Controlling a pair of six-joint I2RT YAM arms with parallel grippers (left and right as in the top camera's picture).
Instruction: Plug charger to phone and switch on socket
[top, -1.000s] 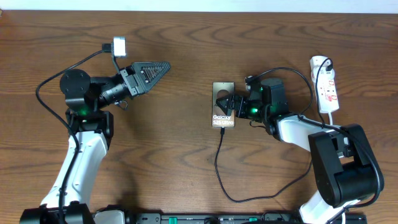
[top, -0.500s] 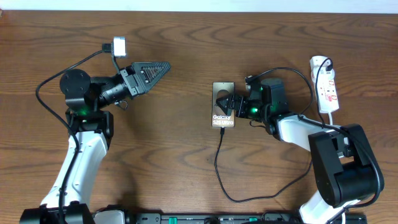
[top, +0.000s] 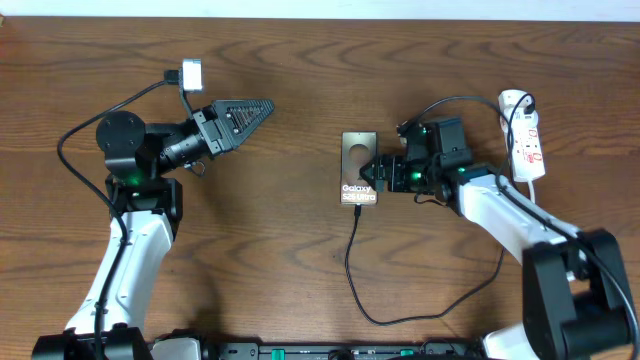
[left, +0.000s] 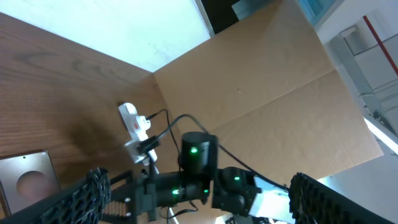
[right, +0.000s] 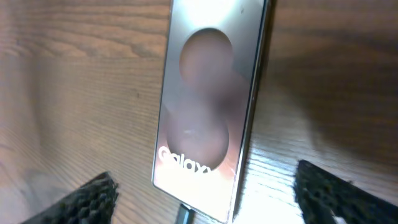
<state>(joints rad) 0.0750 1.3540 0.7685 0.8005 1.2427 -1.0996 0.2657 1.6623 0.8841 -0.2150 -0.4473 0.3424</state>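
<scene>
Where the phone (top: 359, 168) lies flat at mid-table, screen up, I see the charger (top: 349, 262) meeting its near short edge (fully seated or not, I cannot tell). Its black cable loops away toward the robot's base. My right gripper (top: 375, 172) hovers at the phone's right side, jaws spread wide around it, gripping nothing. Farther right lies the socket (top: 527, 148), well apart. Far left, the left gripper (top: 262, 105) hangs open and empty.

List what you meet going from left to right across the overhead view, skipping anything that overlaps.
left tool → phone → socket
</scene>
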